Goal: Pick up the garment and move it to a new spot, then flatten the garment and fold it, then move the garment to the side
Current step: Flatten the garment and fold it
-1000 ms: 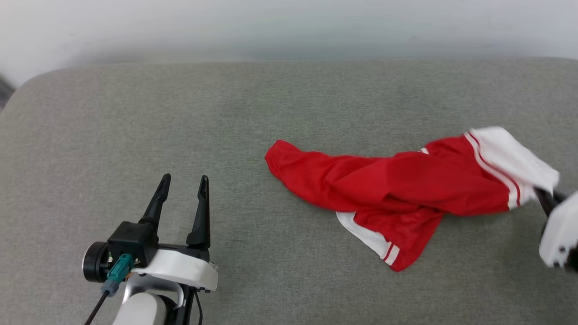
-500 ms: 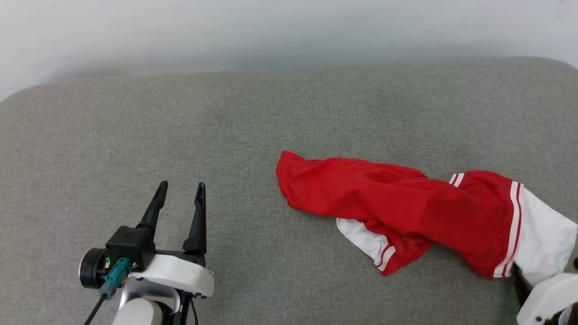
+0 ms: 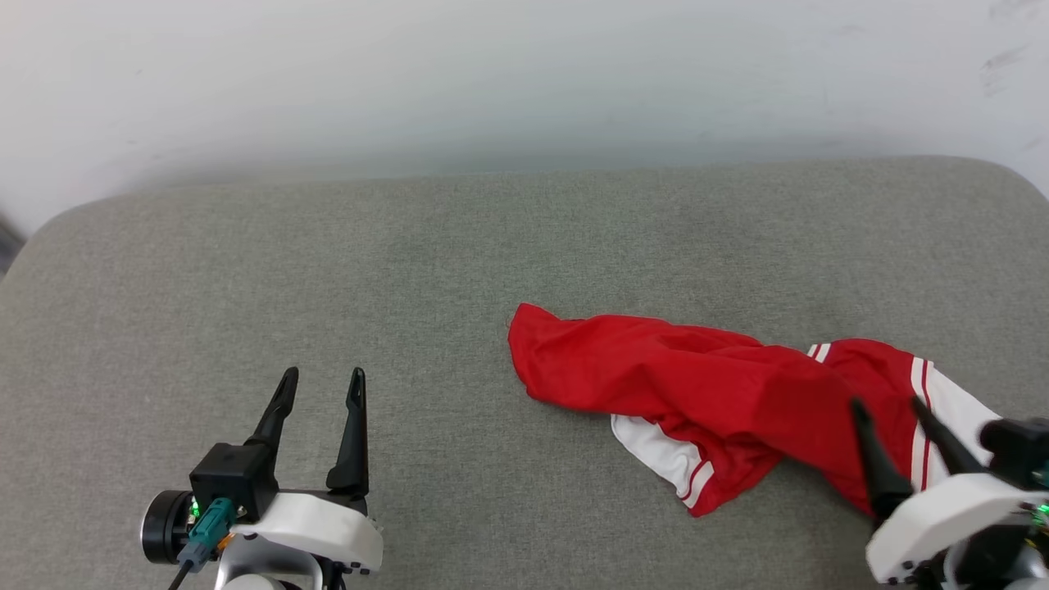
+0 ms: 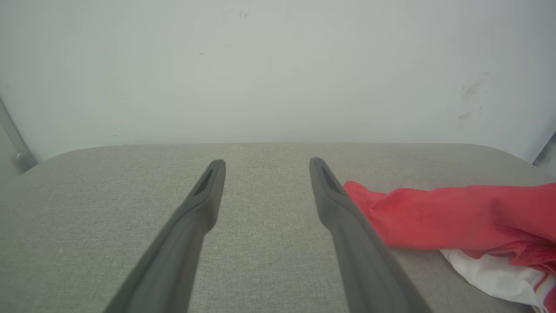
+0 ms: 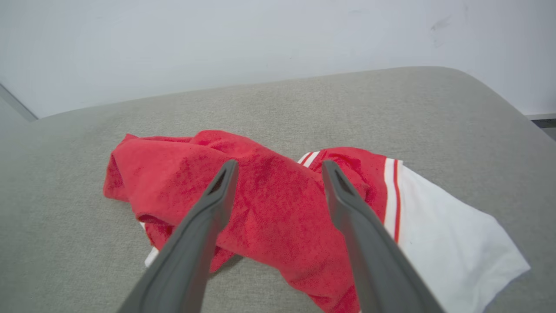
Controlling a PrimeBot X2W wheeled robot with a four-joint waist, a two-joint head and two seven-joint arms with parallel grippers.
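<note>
The garment [image 3: 705, 393] lies crumpled on the grey cushioned surface [image 3: 410, 270], right of centre: red body, white sleeves with red-and-white stripe trim. It also shows in the left wrist view as the garment [image 4: 456, 217] and in the right wrist view as the garment [image 5: 269, 204]. My right gripper [image 3: 887, 403] stands open at the lower right, fingers spread above the garment's right end with nothing between them; the same right gripper [image 5: 278, 167] shows its open jaws in its wrist view. Open and empty, my left gripper [image 3: 322, 379] hovers at the lower left, well clear of the cloth; left gripper [image 4: 266, 163].
A pale wall [image 3: 524, 74] runs behind the grey surface. The surface has rounded far corners [image 3: 1008, 176]. Bare grey fabric stretches left of the garment and behind it.
My right gripper has let go of the garment's white sleeve and opened; the lifted end has dropped flat onto the surface. The head camera has shifted too. The left gripper stays open.
</note>
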